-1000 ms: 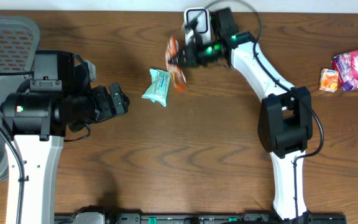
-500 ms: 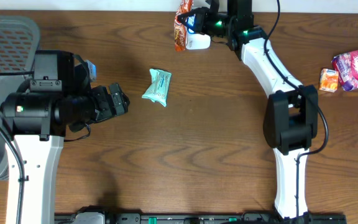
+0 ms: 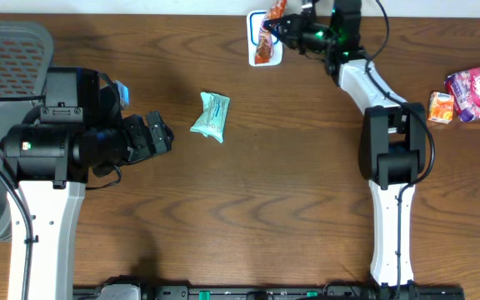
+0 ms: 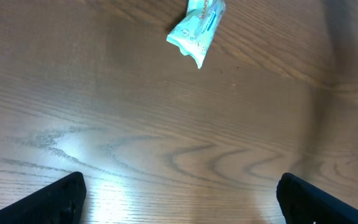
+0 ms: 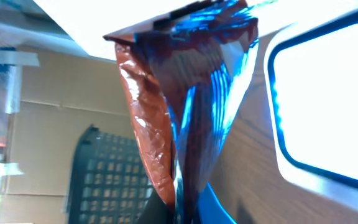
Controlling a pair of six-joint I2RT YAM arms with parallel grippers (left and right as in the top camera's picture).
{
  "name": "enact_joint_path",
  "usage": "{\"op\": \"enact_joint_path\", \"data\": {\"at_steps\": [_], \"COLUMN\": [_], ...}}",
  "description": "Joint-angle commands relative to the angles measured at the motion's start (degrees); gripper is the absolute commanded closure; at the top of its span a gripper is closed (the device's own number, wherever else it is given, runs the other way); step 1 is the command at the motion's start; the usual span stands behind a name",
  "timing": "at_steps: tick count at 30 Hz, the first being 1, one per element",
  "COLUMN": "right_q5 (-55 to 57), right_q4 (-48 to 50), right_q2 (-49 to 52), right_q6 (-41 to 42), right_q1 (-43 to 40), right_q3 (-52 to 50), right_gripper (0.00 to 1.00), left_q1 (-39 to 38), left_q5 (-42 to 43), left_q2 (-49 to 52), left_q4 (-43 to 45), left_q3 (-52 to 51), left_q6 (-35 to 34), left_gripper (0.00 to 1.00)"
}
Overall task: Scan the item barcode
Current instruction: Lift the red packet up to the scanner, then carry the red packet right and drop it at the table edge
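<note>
Orange-red crinkled foil snack packet (image 3: 263,46): right pincer (image 3: 288,27) is clenching it, holding it over the white rectangular scanner (image 3: 252,33), upper centre of the overhead frame. Presentation is seemingly proceeding; no completed read is showing. Left pincer (image 3: 161,133) is idling released, middle left.

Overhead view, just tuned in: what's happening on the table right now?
The right gripper, fingers shut, holds an orange snack packet over the white scanner at the far edge. The left gripper is open and empty, with a teal packet lying on the table in front of it. A small orange carton and a pink packet lie to the right.
</note>
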Motion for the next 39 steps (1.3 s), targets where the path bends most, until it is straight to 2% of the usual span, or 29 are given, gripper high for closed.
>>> {"op": "enact_joint_path", "data": {"at_steps": [1, 5, 9, 13, 17, 20, 24, 26, 28, 31, 33, 39], "right_q5": [-5.64, -7.74, -10.93, -11.41, -9.66, -5.38, 9.97, 25.18, 44.63, 66.42, 74.97, 83.36], "right_q4": [0.76, 1.64, 8.15, 8.39, 6.47, -1.88, -26.4, -39.87, -49.75, -57.18, -60.54, -69.13], "right_q2": [0.09, 0.0, -0.85, -3.48, -7.65, -11.61, -18.95, -23.43, -27.54, -31.12, -31.98, -30.51], "right_q6": [6.12, 6.51, 7.78, 7.08, 4.09, -2.47, -20.81, -30.67, -37.16, -43.85, -48.7, -56.87], "right_q1": [0.07, -0.85, -2.14, -3.8, -5.25, -5.38, -4.09, -2.82, -1.42, -0.48, -1.07, -8.26], "right_q3": [0.85, 0.87, 0.87, 0.87, 0.87, 0.87, 0.87, 0.87, 0.87, 0.87, 0.87, 0.66], "right_gripper": [0.99, 0.99, 0.99, 0.98, 0.99, 0.98, 0.98, 0.99, 0.99, 0.99, 0.99, 0.99], "left_q1": [0.31, 0.31, 0.31, 0.31, 0.31, 0.31, 0.31, 0.31, 0.31, 0.31, 0.31, 0.31], "left_q5": [-0.15, -0.15, -0.15, -0.15, -0.15, -0.15, -0.15, -0.15, -0.15, -0.15, -0.15, -0.15], "left_q2": [-0.07, -0.07, -0.07, -0.07, -0.07, -0.07, -0.07, -0.07, -0.07, -0.07, -0.07, -0.07], "left_q4": [-0.22, -0.24, -0.22, -0.24, -0.24, -0.22, -0.24, -0.24, -0.24, -0.24, -0.22, -0.22], "left_q3": [0.61, 0.61, 0.61, 0.61, 0.61, 0.61, 0.61, 0.61, 0.61, 0.61, 0.61, 0.61], "left_q6": [0.13, 0.13, 0.13, 0.13, 0.13, 0.13, 0.13, 0.13, 0.13, 0.15, 0.15, 0.15], "left_gripper": [0.02, 0.02, 0.02, 0.02, 0.02, 0.02, 0.02, 0.02, 0.02, 0.02, 0.02, 0.02]}}
